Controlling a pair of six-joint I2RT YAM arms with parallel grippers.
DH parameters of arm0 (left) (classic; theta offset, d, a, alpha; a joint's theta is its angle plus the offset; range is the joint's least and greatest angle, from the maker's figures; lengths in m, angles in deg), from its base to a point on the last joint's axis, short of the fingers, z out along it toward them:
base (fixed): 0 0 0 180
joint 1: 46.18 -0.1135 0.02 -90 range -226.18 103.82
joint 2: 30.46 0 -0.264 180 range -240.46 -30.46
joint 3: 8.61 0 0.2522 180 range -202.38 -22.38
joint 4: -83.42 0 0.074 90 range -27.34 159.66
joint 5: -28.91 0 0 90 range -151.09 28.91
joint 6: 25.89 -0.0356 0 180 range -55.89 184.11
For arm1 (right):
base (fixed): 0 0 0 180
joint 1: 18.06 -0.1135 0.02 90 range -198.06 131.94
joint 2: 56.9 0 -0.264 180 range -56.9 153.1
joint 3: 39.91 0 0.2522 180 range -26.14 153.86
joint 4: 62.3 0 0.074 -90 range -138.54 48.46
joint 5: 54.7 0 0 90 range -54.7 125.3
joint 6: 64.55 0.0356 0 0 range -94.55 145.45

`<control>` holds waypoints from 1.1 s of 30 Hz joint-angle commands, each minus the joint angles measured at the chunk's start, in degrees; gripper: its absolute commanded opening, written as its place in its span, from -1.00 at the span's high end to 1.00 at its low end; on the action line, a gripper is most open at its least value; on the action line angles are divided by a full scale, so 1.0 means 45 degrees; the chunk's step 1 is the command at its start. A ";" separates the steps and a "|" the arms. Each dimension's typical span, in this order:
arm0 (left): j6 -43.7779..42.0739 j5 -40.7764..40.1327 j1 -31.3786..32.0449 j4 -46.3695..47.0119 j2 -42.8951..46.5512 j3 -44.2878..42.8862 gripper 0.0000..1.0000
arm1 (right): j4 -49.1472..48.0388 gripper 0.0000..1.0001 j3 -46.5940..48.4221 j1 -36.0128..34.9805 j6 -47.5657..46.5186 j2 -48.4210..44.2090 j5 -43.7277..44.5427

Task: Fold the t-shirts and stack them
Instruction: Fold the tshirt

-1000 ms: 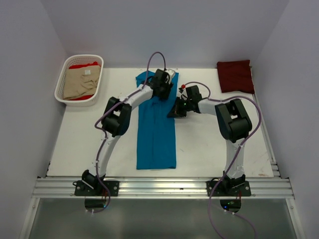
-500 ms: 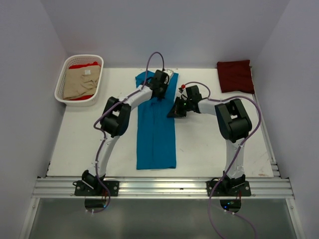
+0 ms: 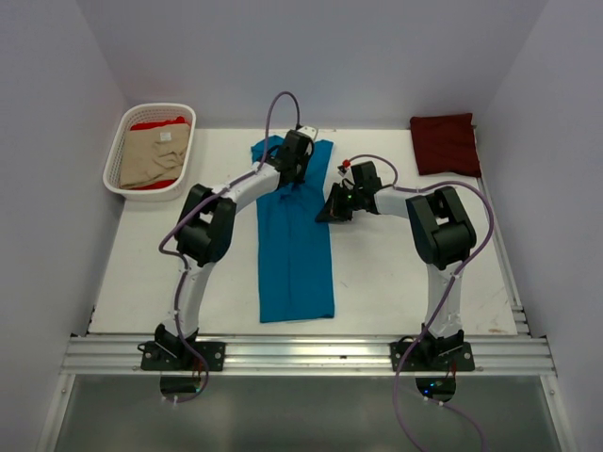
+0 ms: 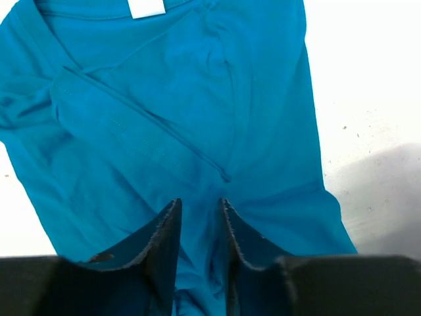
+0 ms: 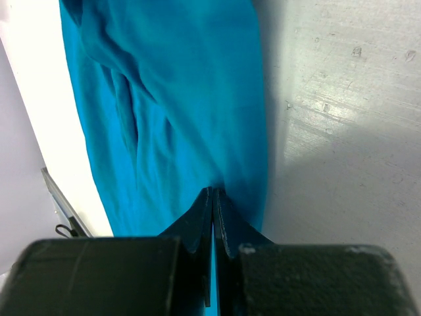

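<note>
A: What does the robot look like?
B: The left arm [image 3: 191, 290] and right arm [image 3: 441, 292] have white links, bulky black joint housings, and black bases [image 3: 182, 355] bolted on the aluminium rail [image 3: 301, 356].
A: Cabling?
B: A purple cable [image 3: 282, 94] loops along each, rising from that rail.
A: The tips?
B: The left gripper [image 4: 199, 205] and right gripper [image 5: 212, 192] have black tapered fingers with scuffed edges.

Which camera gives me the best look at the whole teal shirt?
Top external: the teal shirt lies there end to end. Left wrist shows only its collar end; right wrist only a stretch with both side edges.
</note>
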 commanded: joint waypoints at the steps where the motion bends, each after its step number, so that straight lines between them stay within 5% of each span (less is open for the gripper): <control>1: 0.0329 -0.0379 -0.0093 0.0573 0.0650 -0.0169 0.32 | 0.0400 1.00 -0.0122 -0.0055 -0.0332 0.0564 0.0706; 13: 0.0603 -0.0087 -0.0308 0.0729 0.0612 -0.0013 0.22 | 0.0440 1.00 -0.0161 -0.0055 -0.0352 0.0545 0.0686; 23: 0.0252 0.2470 -0.0348 0.0963 0.0572 -0.0131 -0.01 | 0.0459 1.00 -0.0122 -0.0036 -0.0352 0.0622 0.0686; 33: 0.0037 0.1965 -0.0367 0.0455 -0.0170 -0.0873 0.11 | 0.0479 1.00 -0.0122 -0.0036 -0.0372 0.0642 0.0667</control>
